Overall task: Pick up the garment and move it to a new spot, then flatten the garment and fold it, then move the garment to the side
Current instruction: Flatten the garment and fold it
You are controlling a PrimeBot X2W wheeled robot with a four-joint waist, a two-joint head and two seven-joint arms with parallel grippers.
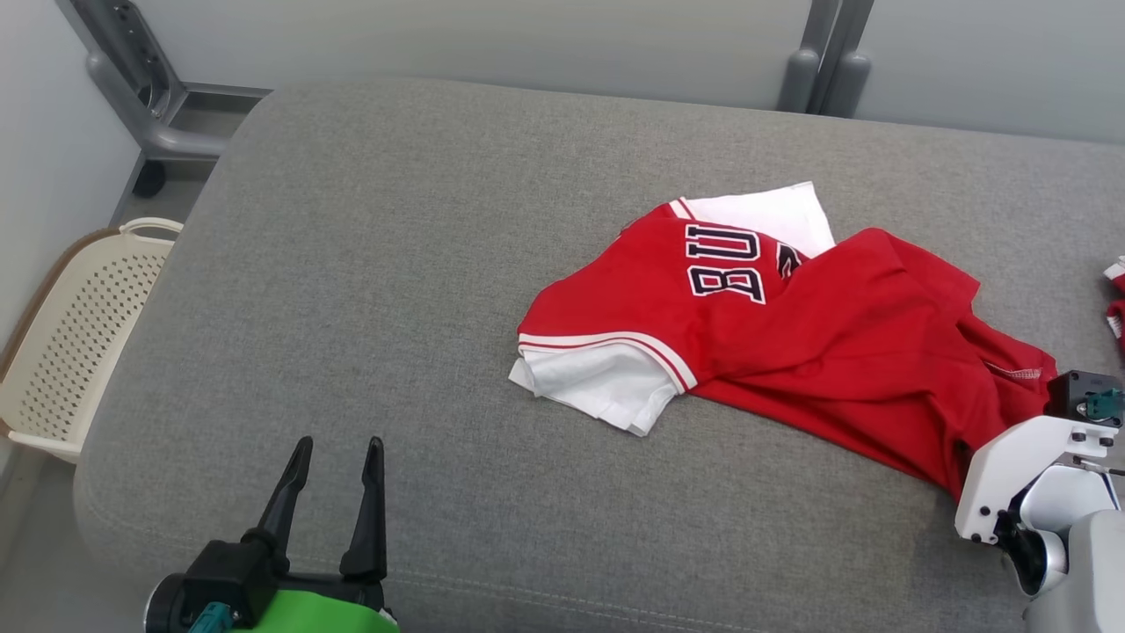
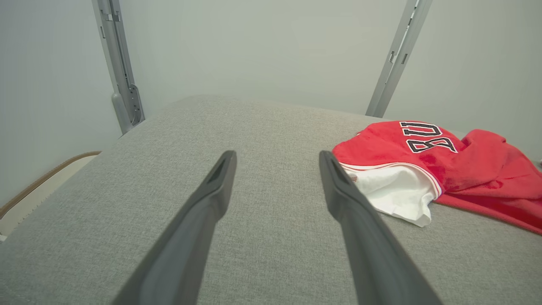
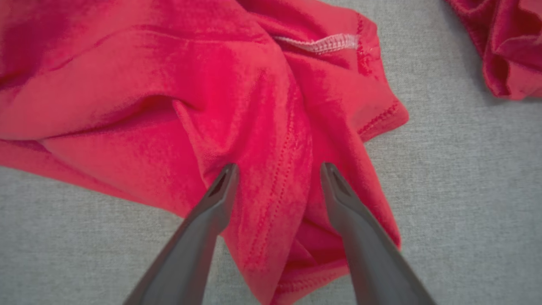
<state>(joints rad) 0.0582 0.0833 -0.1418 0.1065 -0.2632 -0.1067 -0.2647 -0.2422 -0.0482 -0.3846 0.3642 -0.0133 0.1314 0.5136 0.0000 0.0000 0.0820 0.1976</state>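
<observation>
The garment (image 1: 791,343) is a red jersey with white sleeves and dark letters, lying crumpled on the right half of the grey cushion (image 1: 395,290). In the left wrist view the garment (image 2: 432,169) lies to the right of my fingers. My left gripper (image 1: 338,453) (image 2: 277,159) is open above bare cushion near the front edge, left of the garment. My right gripper (image 3: 279,169) is open over the garment's red hem fold (image 3: 271,178), a ridge of cloth between its spread fingers. Its white wrist housing (image 1: 1028,475) sits at the garment's near right corner.
A second red cloth piece (image 1: 1116,299) (image 3: 508,46) lies at the cushion's right edge. A cream perforated basket (image 1: 79,343) stands on the floor to the left. Grey metal frame posts (image 1: 822,53) rise behind the cushion.
</observation>
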